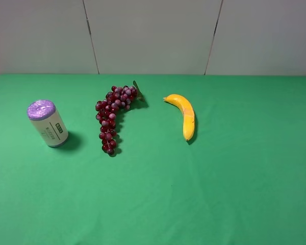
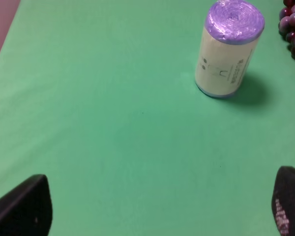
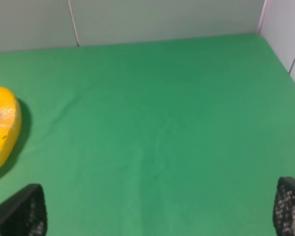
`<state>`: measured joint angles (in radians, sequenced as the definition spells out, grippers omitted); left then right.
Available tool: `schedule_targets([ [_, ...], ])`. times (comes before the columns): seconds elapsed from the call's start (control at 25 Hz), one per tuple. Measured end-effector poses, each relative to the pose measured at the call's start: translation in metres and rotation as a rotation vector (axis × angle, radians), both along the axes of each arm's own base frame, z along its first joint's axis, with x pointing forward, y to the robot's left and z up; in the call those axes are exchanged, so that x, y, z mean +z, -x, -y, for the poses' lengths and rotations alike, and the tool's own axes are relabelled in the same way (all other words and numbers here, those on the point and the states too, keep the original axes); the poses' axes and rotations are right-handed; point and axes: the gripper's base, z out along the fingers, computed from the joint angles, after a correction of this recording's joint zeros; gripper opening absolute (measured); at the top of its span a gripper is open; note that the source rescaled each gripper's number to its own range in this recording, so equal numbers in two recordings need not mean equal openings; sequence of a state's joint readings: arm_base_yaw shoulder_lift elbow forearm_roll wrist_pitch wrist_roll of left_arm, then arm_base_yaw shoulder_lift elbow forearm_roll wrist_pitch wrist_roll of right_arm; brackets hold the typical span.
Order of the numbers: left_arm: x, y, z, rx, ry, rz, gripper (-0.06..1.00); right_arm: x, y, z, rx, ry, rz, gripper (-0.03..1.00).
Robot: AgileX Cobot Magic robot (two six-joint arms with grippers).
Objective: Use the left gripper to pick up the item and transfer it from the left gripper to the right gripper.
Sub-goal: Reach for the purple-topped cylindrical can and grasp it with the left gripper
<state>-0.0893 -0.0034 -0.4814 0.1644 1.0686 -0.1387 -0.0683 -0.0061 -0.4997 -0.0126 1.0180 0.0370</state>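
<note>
The roll [image 1: 47,122] stands on end at the left of the green cloth surface [image 1: 219,178]. It is a stubby cylinder. Its top is crinkled purple film gathered in rings, and a smooth whitish wrapper carries a small green printed label on the near side. A thin purple edge shows at its base.

In the left wrist view the roll [image 2: 228,49] lies well ahead of the left hand [image 2: 155,206]. The hand is released, its two black wedge fingers [image 2: 22,209] spread wide with only bare cloth between them.

The grapes [image 1: 113,118] lie right of the roll and apart from it. They are a long bunch of dark red, dusty-looking round berries with a small leaf at the far end. Farther right lies the banana [image 1: 184,115], smooth yellow and curved, with its stem toward the far left.

The right hand [image 3: 155,209] is also released and grasps nothing. Its fingers [image 3: 290,209] have a meshed, textured face. They sit wide apart over slightly creased cloth, with the banana [image 3: 4,128] off to one side.

A pale panelled wall [image 1: 153,35] with thin seams closes the far edge.
</note>
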Motion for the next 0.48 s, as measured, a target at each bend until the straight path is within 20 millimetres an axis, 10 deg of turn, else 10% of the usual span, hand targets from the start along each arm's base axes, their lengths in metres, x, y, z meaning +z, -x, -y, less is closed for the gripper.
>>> schedule_targets([
  [0.48,0.0000,0.0000,0.0000,0.000,0.000,0.000,0.70,0.0000,0.0000,0.0000,0.000,0.000,0.000,1.00],
])
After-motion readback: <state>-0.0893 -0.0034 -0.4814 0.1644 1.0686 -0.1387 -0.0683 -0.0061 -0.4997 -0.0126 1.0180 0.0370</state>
